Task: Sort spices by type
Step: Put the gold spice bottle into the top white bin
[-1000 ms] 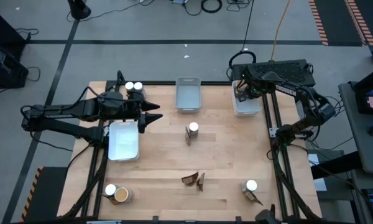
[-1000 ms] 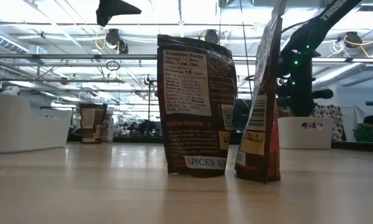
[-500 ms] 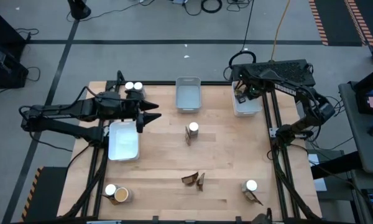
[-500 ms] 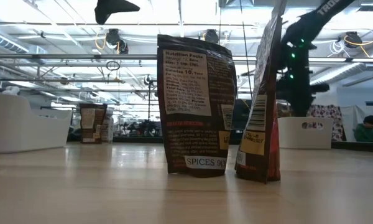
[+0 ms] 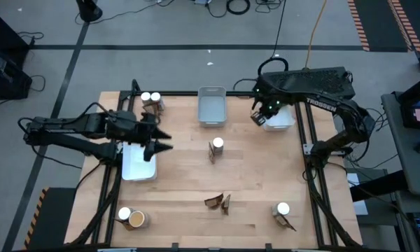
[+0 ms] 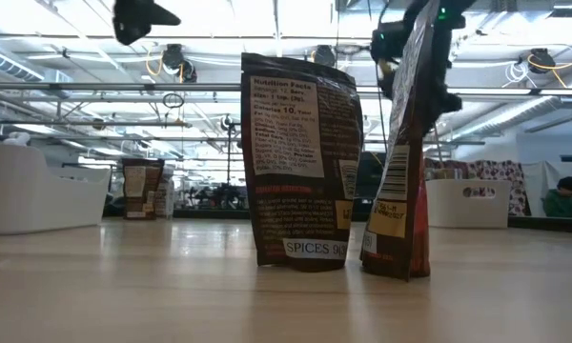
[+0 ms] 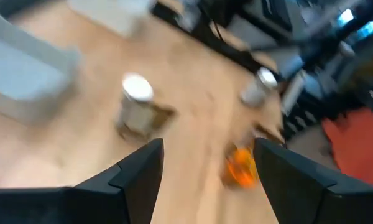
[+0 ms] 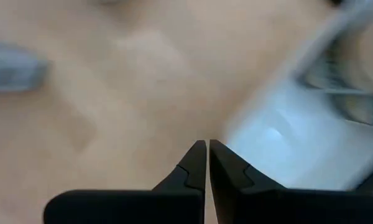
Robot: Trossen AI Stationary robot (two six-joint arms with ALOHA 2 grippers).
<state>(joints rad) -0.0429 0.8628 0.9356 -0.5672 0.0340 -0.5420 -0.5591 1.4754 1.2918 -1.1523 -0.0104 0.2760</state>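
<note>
My left hand (image 5: 162, 141) hangs spread and empty over the white tray (image 5: 139, 159), a white-capped jar (image 5: 217, 145) off toward mid-surface. My right hand (image 5: 255, 117), pressed together, sits beside the far-right tray (image 5: 283, 120). Only the low view reads the packets' (image 6: 300, 157) labels.

two trays (image 5: 211, 106) along the far edge, one at the left side; jar (image 5: 217, 145) at table centre; two packets (image 5: 218, 202) near the front edge, between corner jars (image 5: 124, 213).
</note>
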